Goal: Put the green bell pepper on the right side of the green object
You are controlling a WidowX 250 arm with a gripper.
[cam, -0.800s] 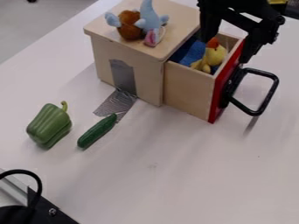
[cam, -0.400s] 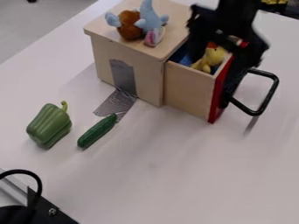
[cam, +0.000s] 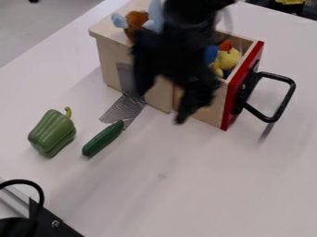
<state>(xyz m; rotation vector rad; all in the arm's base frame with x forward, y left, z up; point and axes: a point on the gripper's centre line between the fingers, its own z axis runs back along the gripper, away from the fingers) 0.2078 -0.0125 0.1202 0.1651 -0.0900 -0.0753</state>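
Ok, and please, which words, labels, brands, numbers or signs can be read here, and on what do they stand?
No text can be read: none on the green bell pepper, the cucumber, the wooden box or the red drawer front.

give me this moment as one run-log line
end effector: open, in front of box | pepper: ungripped, on table | cucumber: image-right of pepper
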